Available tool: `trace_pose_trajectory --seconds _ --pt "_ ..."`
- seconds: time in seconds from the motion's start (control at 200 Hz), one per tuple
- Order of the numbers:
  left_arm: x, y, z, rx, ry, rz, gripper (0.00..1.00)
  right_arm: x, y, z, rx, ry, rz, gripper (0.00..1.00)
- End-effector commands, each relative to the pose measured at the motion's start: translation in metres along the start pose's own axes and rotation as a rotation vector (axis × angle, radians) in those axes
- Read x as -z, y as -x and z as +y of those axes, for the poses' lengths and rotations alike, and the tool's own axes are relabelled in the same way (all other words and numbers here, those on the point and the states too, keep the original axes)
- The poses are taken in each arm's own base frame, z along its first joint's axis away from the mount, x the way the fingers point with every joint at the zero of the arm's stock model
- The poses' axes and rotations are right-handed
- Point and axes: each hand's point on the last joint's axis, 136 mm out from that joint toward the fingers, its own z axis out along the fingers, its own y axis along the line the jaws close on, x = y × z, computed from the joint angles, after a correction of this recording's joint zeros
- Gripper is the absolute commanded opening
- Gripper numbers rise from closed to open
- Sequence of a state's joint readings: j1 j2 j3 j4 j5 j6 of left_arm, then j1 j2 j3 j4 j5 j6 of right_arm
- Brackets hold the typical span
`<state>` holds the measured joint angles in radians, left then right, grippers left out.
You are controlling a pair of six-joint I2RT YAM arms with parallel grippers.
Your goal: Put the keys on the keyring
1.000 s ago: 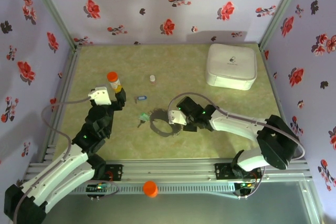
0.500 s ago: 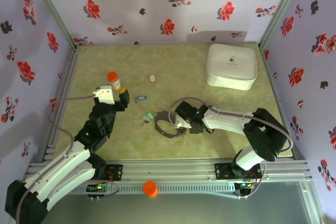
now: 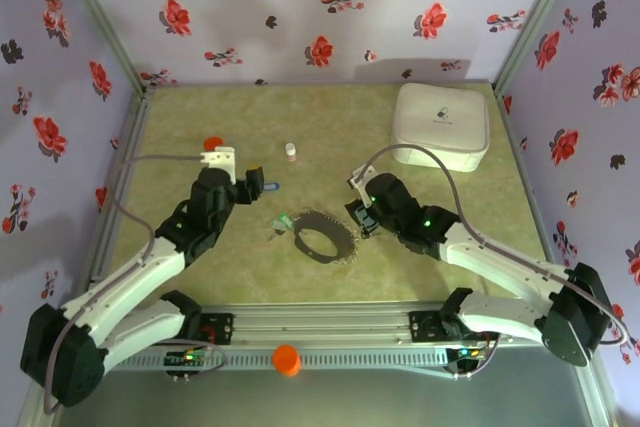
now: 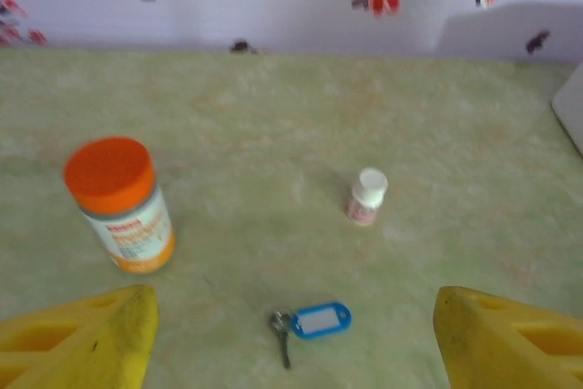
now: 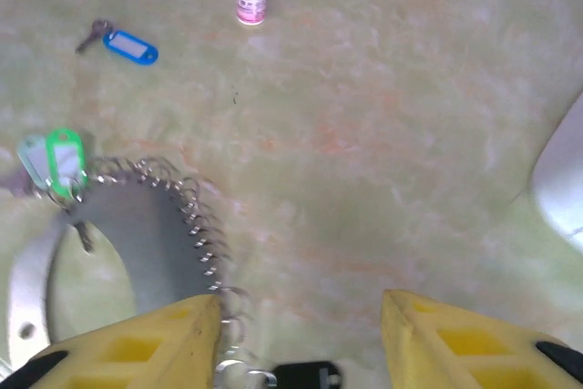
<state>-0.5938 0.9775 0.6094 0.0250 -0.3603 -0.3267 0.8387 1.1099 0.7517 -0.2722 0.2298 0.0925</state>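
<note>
**Top external view.** The keyring [image 3: 322,235] lies flat on the table [image 3: 200,277], near the centre. The green key [image 3: 285,220] lies just beside the keyring's left edge. The blue key [image 3: 272,187] lies farther back and apart from the keyring. The left fingers [image 3: 250,184] are just beside the blue key. The right fingers [image 3: 362,215] are at the keyring's right edge. A white box [image 3: 441,125] sits at the back right; its lid carries a small dark mark, too small to read. A small white-capped bottle [image 3: 291,151] stands behind the blue key. An orange-capped bottle [image 3: 212,143] is partly hidden behind the left wrist.

**Left wrist view.** The left fingers [image 4: 91,343] are spread wide and hold nothing. The blue key [image 4: 314,320] lies on the table between them. Its tag has a blank white insert, and its metal blade points toward the camera. The orange-capped bottle [image 4: 118,202] stands upright at the left; its label print is blurred and unreadable. The small white-capped bottle [image 4: 367,198] stands at centre right; its pink label is unreadable.

**Right wrist view.** The right fingers [image 5: 155,343] are apart and clamp nothing. The black key [image 5: 305,375] lies on the table between them, at the frame's lower edge. The keyring [image 5: 137,225] lies by the left-hand finger. The green key [image 5: 62,159] touches the keyring's far edge; whether it is threaded on cannot be told. Its tag insert shows no legible writing.
</note>
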Motion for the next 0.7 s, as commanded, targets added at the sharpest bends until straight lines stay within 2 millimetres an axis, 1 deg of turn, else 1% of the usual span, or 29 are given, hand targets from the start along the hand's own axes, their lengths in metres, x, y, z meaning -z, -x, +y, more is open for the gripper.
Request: trace_pose_trajectory --seconds 0.0,0.075,0.135,0.2,0.31,0.39,0.5,0.595,0.695 --pt "-0.010 -0.021 -0.017 0.071 -0.084 0.114 0.76 -0.014 -0.040 0.001 -0.358 -0.011 0.179 0.46" --pt "-0.019 -0.036 -0.028 0.103 -0.126 0.168 0.74 -0.017 -0.066 0.011 -0.408 0.023 0.337 0.45" --pt "-0.026 -0.049 -0.039 0.133 -0.168 0.212 0.72 -0.018 -0.082 0.017 -0.429 0.038 0.420 0.42" --pt "-0.033 -0.061 -0.051 0.156 -0.205 0.250 0.71 -0.019 -0.089 0.021 -0.445 0.052 0.447 0.42" --pt "-0.042 -0.074 -0.071 0.160 -0.239 0.284 0.71 -0.025 -0.085 0.017 -0.465 0.058 0.428 0.44" --pt "-0.046 -0.081 -0.082 0.170 -0.252 0.306 0.70 -0.035 -0.078 0.016 -0.465 0.087 0.432 0.44" --pt "-0.048 -0.091 -0.096 0.179 -0.267 0.337 0.69 -0.051 -0.075 0.016 -0.442 0.112 0.477 0.42" --pt "-0.046 -0.098 -0.103 0.180 -0.271 0.356 0.68 -0.062 -0.073 0.014 -0.442 0.116 0.504 0.38" --pt "-0.043 -0.103 -0.104 0.187 -0.265 0.361 0.67 -0.071 -0.073 0.012 -0.454 0.126 0.518 0.33"
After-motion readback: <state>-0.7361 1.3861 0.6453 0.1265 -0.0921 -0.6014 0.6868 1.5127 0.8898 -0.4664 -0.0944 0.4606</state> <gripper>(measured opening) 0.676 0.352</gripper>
